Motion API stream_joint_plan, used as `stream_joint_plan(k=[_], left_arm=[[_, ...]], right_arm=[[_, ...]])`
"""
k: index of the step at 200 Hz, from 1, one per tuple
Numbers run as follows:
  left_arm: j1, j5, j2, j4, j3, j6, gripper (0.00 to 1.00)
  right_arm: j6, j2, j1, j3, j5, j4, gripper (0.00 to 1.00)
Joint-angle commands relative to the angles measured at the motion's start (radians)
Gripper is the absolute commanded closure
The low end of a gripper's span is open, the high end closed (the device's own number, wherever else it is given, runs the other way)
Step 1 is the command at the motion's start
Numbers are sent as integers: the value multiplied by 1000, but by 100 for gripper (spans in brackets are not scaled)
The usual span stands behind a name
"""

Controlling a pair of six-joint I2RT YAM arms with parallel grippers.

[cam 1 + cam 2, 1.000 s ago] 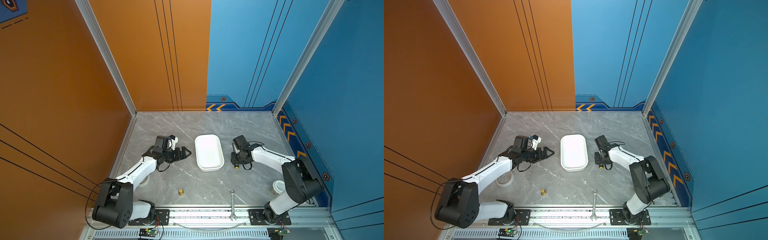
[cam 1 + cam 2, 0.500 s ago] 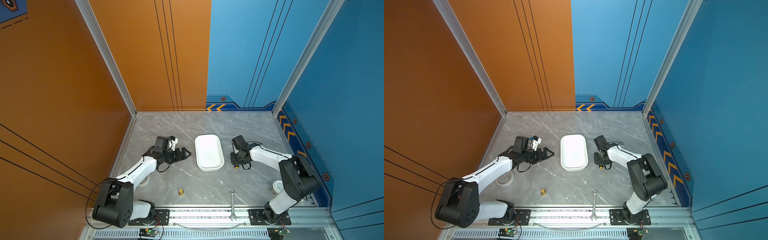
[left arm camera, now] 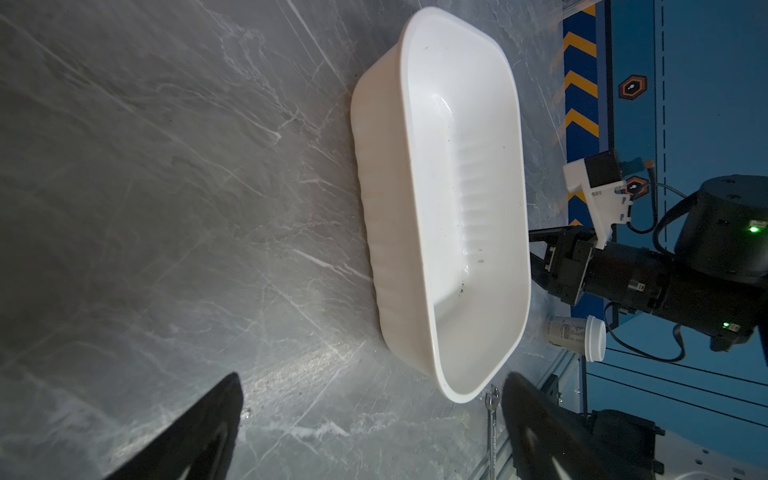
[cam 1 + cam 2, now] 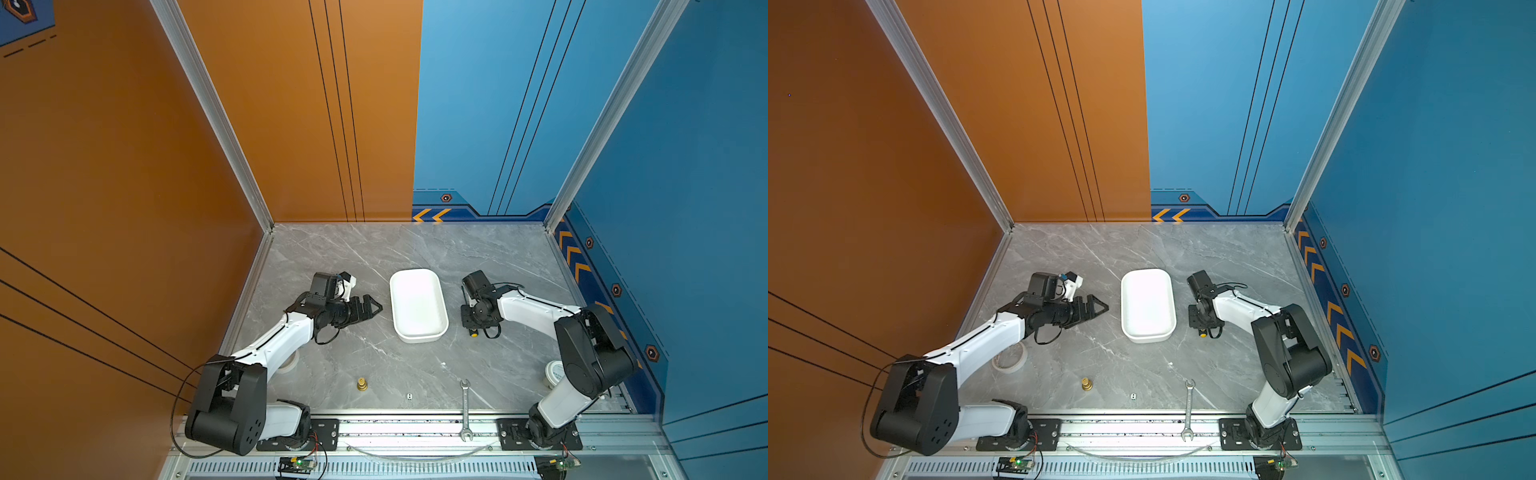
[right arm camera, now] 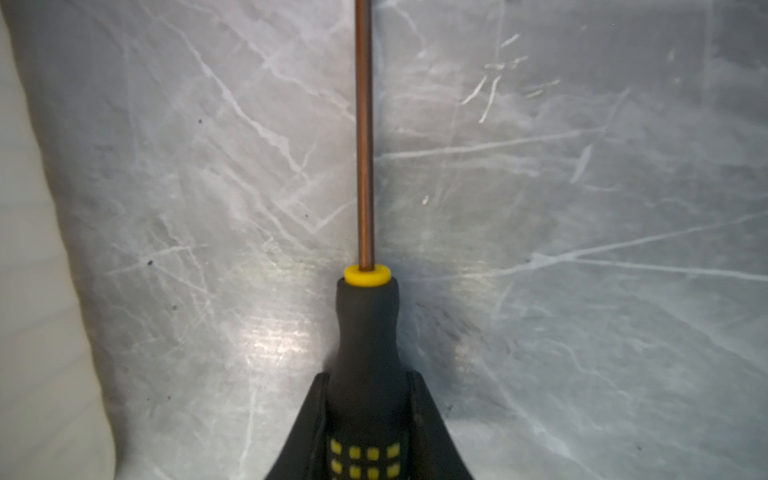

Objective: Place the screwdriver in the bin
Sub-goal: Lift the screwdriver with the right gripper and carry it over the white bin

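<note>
right gripper (image 5: 368, 378): closed on the black handle of the screwdriver (image 5: 365, 324), one finger on each side (yellow dots show between them).
screwdriver: outside the bin (image 4: 417, 305), just beside its right long side and roughly parallel to it, yellow end cap toward the front rail. I cannot tell whether it rests on the table (image 4: 374, 257).
left gripper (image 4: 373, 308): jaws wide apart, pointing at the bin's left side, near it but not touching.
wrench (image 4: 465, 409): at the table's front edge, well apart from the bin.
</note>
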State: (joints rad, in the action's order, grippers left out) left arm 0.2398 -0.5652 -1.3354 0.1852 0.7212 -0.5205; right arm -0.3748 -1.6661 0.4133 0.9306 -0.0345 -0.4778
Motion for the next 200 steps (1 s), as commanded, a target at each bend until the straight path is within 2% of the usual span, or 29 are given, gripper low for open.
stream_joint_plan(k=[1,9,69,130,168,200], left_arm=[[9,14,-5,30,21,22,2],[9,14,-6,30,22,21,2],[9,16,-4,30,18,22,2],[9,16,-7,30,14,27,2],[9,16,-11,22,11,27,2],[8,10,-14,19,8,29,2]], right_arm=[[2,-13,5,23,-24,-41,96],[3,-13,4,23,-24,-42,100],[-1,13,3,36,-13,-64,100],[-7,156,12,94,-21,-149,100],[17,266,65,156,9,-161,100],[42,293,141,201,27,-142,100]])
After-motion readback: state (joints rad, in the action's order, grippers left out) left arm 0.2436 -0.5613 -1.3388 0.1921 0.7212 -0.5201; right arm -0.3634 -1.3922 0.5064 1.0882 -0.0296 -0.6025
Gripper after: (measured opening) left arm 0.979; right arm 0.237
